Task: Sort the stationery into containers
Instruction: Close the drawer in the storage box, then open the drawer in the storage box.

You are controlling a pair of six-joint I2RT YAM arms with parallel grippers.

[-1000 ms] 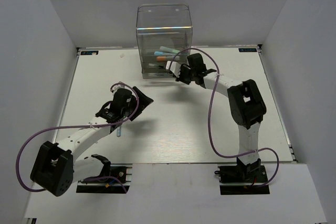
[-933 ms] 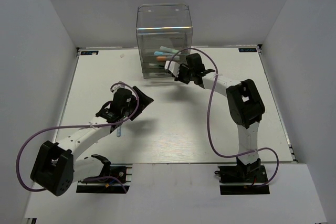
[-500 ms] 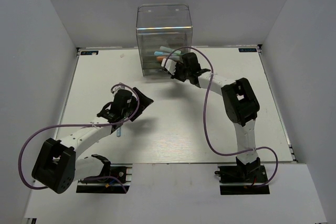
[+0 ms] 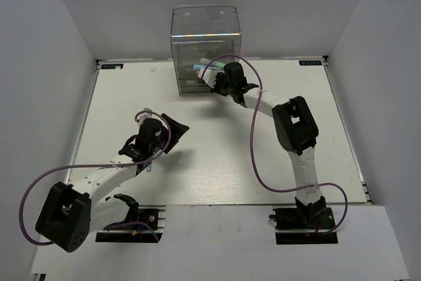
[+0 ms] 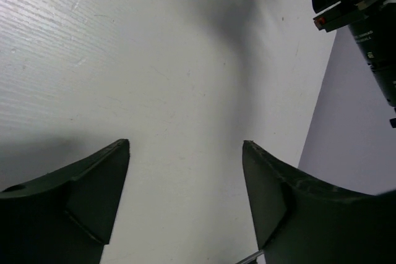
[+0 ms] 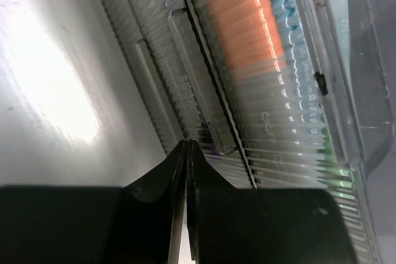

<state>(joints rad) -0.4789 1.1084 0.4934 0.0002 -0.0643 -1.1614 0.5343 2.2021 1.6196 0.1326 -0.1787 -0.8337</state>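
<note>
**Left side.** 1 slim pale pen (image 4: 148, 167) lies on the table (image 4: 217, 162), just beside the left forearm and well apart from the cabinet. The left gripper (image 5: 185, 146) hangs over bare table, near and left of centre. Its 2 fingers (image 5: 105, 171) are spread wide, with nothing between them.

**Centre.** The clear cabinet (image 4: 205, 31) stands upright at the far edge of the table. Coloured pens show through its lower drawers.

**Right side.** The right arm reaches far and left to the cabinet front. The right gripper (image 6: 187, 145) has its 2 fingers pressed together tip to tip, gripping nothing. The tips touch the ribbed front of a drawer (image 6: 204, 91) low on the cabinet. Behind the ribbed plastic, 1 orange marker (image 6: 244, 23) and 1 light blue marker (image 6: 288, 54) lie side by side. Which drawer holds them cannot be told.
</note>
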